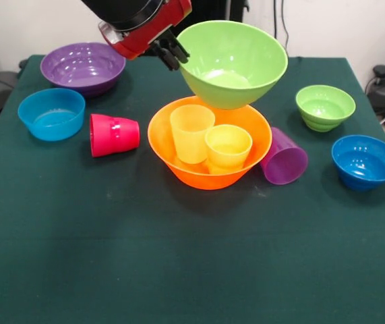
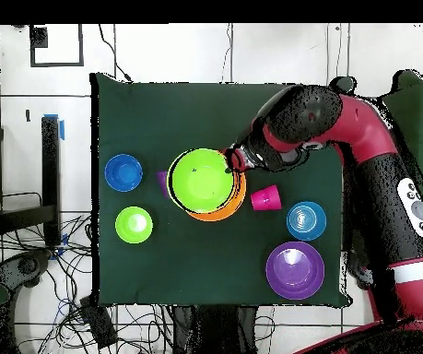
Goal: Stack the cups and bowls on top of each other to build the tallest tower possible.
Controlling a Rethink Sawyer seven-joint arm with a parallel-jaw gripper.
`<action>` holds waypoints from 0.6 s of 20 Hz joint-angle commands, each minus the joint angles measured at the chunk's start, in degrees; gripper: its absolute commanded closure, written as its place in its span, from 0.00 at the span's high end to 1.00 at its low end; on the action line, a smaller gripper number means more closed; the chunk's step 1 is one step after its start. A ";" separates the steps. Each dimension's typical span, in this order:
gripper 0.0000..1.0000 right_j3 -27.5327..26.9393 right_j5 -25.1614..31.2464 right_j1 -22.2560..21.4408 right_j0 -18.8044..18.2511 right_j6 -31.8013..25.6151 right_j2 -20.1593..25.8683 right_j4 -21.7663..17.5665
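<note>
Gripper (image 1: 172,48) clamped on left rim of big green bowl (image 1: 236,64), upper centre of frame, held in air just above orange bowl (image 1: 179,158). Inside orange bowl: two yellow cups (image 1: 192,131), upright.

Dark green cloth-covered table (image 1: 145,270), white tiled floor (image 2: 159,51), tangled cables (image 2: 63,277) beside the table.
</note>
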 commanded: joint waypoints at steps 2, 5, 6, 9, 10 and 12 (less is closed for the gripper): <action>0.00 0.56 -2.73 3.78 0.06 -20.01 1.15 -5.19; 0.00 0.45 -3.18 4.15 0.06 -20.04 1.13 -5.52; 0.00 0.43 -3.23 4.22 0.06 -20.01 1.16 -5.56; 0.00 0.42 -3.74 4.69 -0.02 -20.16 1.16 -5.89; 0.00 0.34 -3.77 4.82 -0.04 -20.19 1.17 -5.98; 0.00 0.06 -3.65 5.03 -0.06 -20.36 1.16 -6.23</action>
